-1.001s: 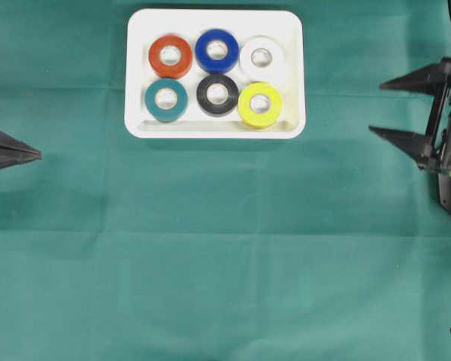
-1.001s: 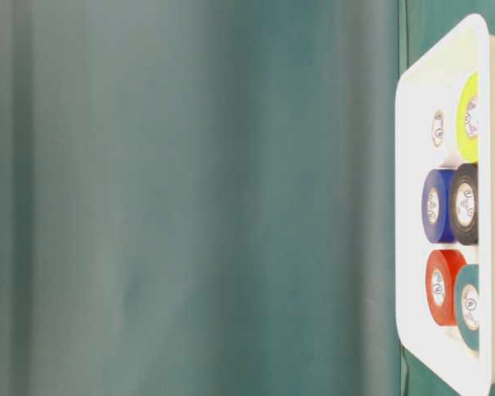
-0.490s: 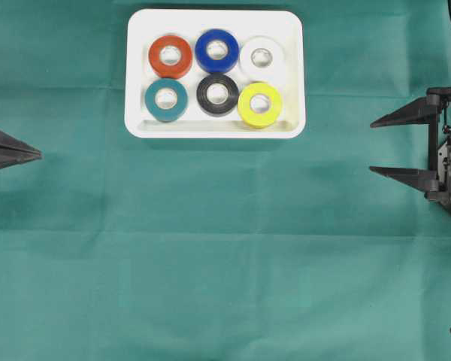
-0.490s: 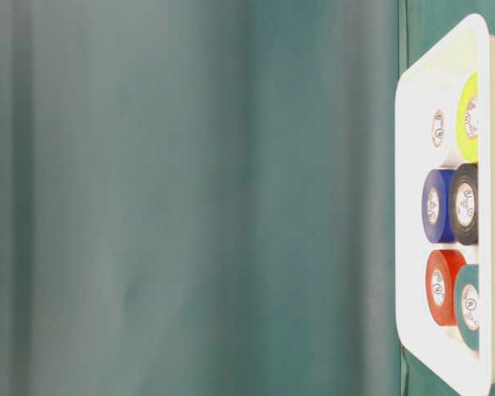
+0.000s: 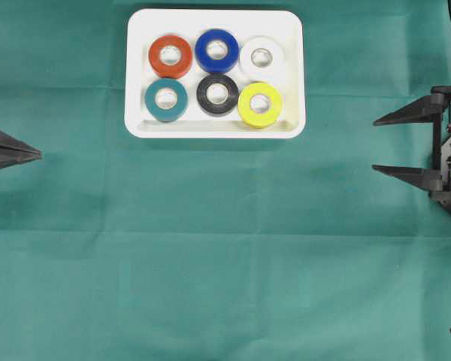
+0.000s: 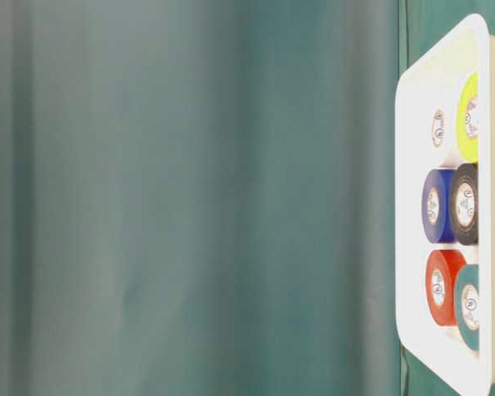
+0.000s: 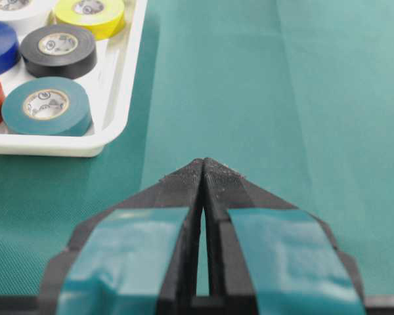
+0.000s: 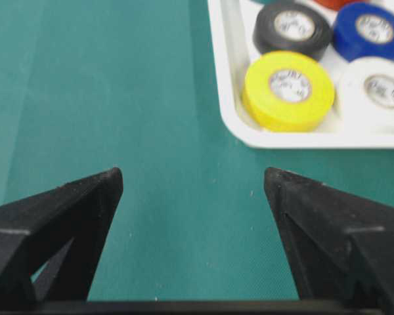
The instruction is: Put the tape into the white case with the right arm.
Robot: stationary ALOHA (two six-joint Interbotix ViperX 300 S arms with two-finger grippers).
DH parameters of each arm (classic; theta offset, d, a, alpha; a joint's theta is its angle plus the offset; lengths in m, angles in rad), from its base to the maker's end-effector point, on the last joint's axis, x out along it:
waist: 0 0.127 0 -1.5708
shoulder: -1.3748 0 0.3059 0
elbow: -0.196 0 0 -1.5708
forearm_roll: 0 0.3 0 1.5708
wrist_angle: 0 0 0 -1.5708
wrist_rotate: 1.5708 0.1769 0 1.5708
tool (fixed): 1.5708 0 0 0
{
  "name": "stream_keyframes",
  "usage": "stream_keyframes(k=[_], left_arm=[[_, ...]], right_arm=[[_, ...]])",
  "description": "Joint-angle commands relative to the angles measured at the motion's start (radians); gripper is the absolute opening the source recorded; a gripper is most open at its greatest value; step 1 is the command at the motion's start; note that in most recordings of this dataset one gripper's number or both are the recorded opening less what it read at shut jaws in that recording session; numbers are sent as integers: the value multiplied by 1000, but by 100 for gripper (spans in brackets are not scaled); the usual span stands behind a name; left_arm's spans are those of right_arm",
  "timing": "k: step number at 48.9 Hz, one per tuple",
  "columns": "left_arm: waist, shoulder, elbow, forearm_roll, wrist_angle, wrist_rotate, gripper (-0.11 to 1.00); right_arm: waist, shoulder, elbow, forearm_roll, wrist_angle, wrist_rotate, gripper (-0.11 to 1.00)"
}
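Green cloth (image 5: 225,248) bears one white case (image 5: 215,19) holding six tape rolls (image 5: 218,94).

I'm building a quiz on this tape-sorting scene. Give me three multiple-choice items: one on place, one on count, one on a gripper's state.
1. In the overhead view, the yellow roll sits in the white case at:
A front right
B back left
C centre back

2. Rolls in the case:
A four
B six
C eight

3. The right gripper is:
A shut on a roll
B shut, empty
C open, empty

Answers: 1 A, it lies in the near row's right end. 2 B, two rows of three. 3 C, its fingers stand wide apart over bare cloth.
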Motion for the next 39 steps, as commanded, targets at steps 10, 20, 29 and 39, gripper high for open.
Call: stream_keyframes(k=[10, 20, 29, 39], left_arm=[[0, 8, -14, -2, -6, 2, 0], [2, 6, -14, -2, -6, 2, 0], [0, 8, -14, -3, -6, 2, 0], [2, 8, -12, -3, -8, 2, 0]], right_arm=[[2, -120, 32, -3, 12, 0, 62], [2, -135, 54, -3, 8, 0, 62], [2, -137, 66, -3, -38, 0, 62], [-3, -140, 98, -3, -101, 3, 62]])
